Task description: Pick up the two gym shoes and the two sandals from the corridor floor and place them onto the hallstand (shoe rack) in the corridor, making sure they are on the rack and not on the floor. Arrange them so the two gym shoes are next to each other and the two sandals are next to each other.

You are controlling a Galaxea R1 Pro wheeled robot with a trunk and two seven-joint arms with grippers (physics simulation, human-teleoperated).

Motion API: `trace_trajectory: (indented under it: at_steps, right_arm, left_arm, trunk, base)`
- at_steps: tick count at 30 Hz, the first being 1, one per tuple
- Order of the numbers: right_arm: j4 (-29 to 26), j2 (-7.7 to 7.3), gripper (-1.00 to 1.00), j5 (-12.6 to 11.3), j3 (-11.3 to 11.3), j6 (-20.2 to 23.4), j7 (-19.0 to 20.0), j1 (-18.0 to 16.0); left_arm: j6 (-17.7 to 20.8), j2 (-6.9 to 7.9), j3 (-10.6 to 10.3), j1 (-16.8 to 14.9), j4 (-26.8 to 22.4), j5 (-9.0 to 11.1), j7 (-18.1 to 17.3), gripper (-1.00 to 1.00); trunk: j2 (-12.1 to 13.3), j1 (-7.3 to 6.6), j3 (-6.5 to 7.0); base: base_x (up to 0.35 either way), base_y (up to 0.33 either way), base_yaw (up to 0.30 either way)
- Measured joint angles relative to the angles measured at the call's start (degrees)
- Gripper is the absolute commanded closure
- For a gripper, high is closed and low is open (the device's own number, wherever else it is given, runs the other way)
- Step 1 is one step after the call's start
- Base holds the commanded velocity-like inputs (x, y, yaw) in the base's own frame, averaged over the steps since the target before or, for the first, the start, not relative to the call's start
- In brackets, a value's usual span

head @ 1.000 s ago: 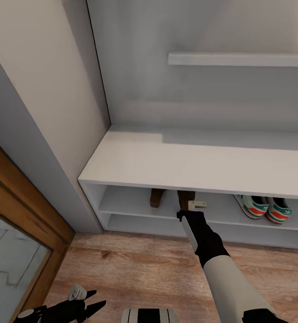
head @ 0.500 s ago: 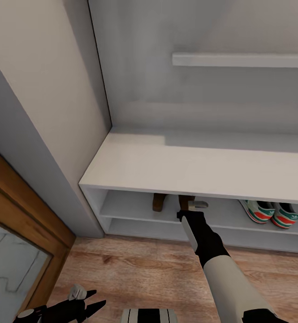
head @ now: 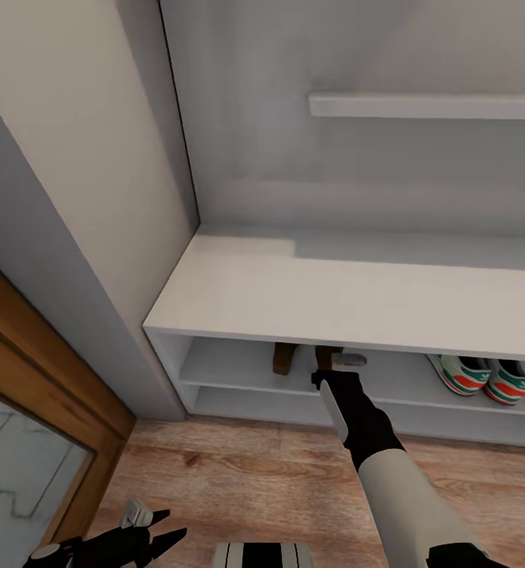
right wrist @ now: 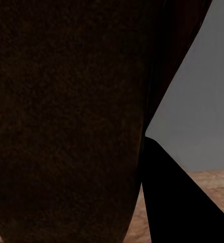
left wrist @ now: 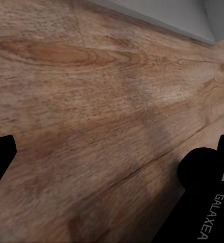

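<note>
The hallstand is a long light-grey bench with a grey wall shelf above it. On its middle tier the two gym shoes stand side by side at the right. One brown sandal lies on the same tier further left. My right gripper reaches under the bench top, shut on the other sandal, just right of the first. That sandal's dark brown surface is pressed close in the right wrist view beside a black finger. My left gripper hangs open over the corridor floor.
A grey wall corner and a wooden door frame with a glass panel stand close on the left. Wood-plank floor stretches between me and the bench. The bench's lowest tier sits just above the floor.
The head view has shifted slightly, sliding the rack to the right. My right gripper holds the sandal a little nearer the other sandal and further under the bench top. The left arm is unmoved.
</note>
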Motion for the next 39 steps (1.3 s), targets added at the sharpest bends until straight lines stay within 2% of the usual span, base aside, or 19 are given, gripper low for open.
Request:
trace_trajectory:
  at_steps: [39]
  right_arm:
    - [0.0,0.00,1.00,0.0,0.0,0.0,0.0,0.0]
  left_arm:
    - [0.0,0.00,0.0,0.0,0.0,0.0,0.0,-1.00]
  trunk:
    - [0.0,-0.01,0.00]
  base:
    - [0.033,0.011,0.000]
